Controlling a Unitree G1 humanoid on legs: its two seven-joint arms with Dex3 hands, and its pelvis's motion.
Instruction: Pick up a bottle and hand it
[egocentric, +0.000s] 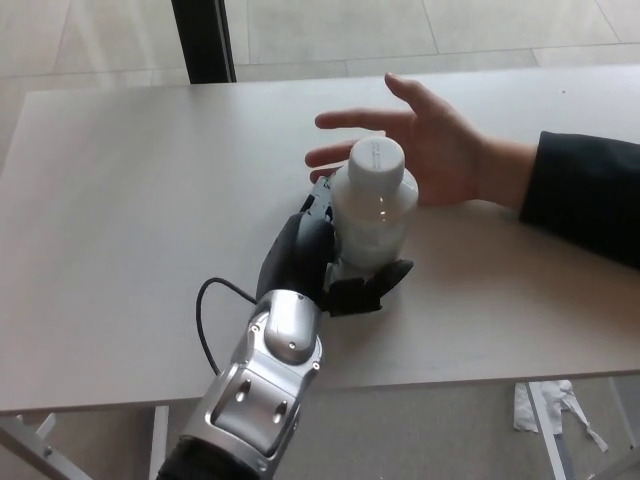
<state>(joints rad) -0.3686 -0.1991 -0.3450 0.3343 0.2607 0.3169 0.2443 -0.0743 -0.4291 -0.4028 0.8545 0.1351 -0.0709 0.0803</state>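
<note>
A white plastic bottle (373, 211) with a white cap stands upright on the pale table (130, 200). My left hand (335, 265) is shut on the bottle's lower body, thumb across the front and fingers behind it. A person's open hand (430, 145), thumb up, rests just behind and right of the bottle, its fingers partly hidden by the cap. My right hand does not show.
The person's dark sleeve (585, 195) rests on the table at the right. The table's near edge (450, 375) runs below my forearm. A dark post (200, 40) stands beyond the far edge. Scraps of paper (545, 410) lie on the floor.
</note>
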